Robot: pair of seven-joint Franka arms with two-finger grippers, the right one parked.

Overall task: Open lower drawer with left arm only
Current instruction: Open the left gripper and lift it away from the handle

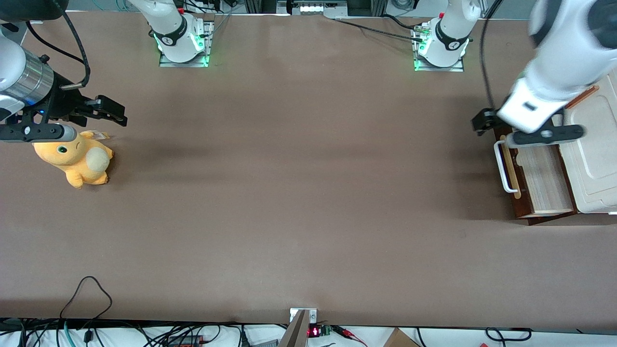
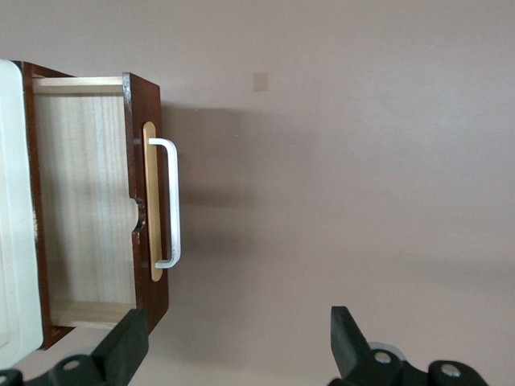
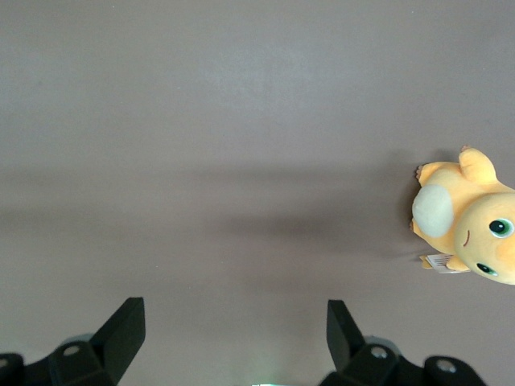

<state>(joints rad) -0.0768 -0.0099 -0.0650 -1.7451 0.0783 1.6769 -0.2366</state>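
Note:
The lower drawer (image 1: 544,180) stands pulled out of its cabinet toward the table's middle, with its pale wood inside (image 2: 80,201) showing. Its dark brown front (image 2: 149,201) carries a white bar handle (image 2: 173,201) on a pale strip. This white handle (image 1: 503,166) is free, with nothing touching it. My left arm's gripper (image 1: 494,126) hovers above the table just off the drawer front's end farther from the front camera. In the wrist view the gripper (image 2: 239,354) is open, with bare table between its fingers (image 2: 350,338).
The cream-white cabinet top (image 1: 593,154) lies at the working arm's end of the table, above the drawer. An orange plush toy (image 1: 77,161) sits toward the parked arm's end. Cables hang along the table's near edge (image 1: 87,294).

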